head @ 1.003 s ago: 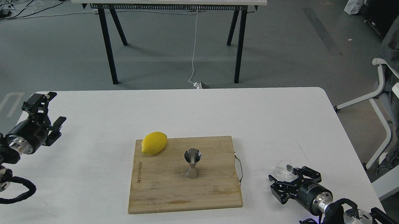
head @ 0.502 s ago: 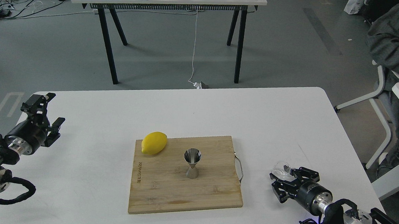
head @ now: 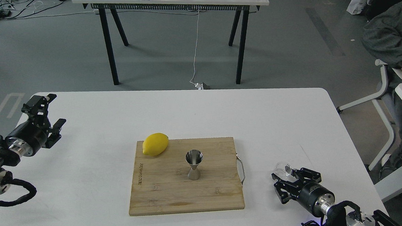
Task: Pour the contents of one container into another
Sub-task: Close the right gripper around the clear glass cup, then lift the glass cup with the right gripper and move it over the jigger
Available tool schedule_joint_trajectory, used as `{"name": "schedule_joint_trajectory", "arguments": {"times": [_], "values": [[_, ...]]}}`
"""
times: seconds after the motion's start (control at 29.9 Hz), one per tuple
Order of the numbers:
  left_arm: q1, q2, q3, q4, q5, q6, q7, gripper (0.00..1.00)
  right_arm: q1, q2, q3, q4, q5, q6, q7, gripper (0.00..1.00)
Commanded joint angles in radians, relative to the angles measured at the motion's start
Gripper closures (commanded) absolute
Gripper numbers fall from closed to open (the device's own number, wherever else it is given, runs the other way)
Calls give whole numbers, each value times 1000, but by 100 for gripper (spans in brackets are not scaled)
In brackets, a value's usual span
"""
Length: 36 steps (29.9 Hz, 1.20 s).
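The right claw (head: 284, 181) sits near the desk's (head: 273, 120) right edge, clamped on the clear glass cup (head: 283, 170), which stands upright. On the bamboo cutting board (head: 169, 194) at the desk's middle, the steel jigger (head: 194, 164) stands upright, with a lemon (head: 155, 144) on the board's far left corner. The left claw (head: 46, 115) hangs with fingers apart, holding nothing, by the desk's left edge.

glass cup (head: 283, 169): clear, upright, right of board | jigger (head: 193, 164): steel, upright, mid-board
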<state>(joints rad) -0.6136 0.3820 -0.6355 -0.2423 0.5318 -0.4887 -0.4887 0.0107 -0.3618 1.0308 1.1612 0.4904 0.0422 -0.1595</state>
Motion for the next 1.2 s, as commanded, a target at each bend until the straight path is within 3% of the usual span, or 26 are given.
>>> {"name": "schedule_joint_trajectory", "arguments": {"times": [0.0, 0.33, 0.77, 1.17], "values": [[0, 0, -1, 0, 0, 0, 0, 0, -1, 0, 0, 5, -1, 5, 0, 57], [0, -3, 0, 0, 0, 0, 0, 0, 25, -2, 6, 18, -21, 15, 0, 57], [0, -15, 0, 0, 2, 0, 0, 0, 189, 10, -6, 37, -127, -1, -5, 58], [0, -17, 0, 1, 4, 0, 0, 0, 408, 73, -241, 35, -260, -1, -5, 58]]}}
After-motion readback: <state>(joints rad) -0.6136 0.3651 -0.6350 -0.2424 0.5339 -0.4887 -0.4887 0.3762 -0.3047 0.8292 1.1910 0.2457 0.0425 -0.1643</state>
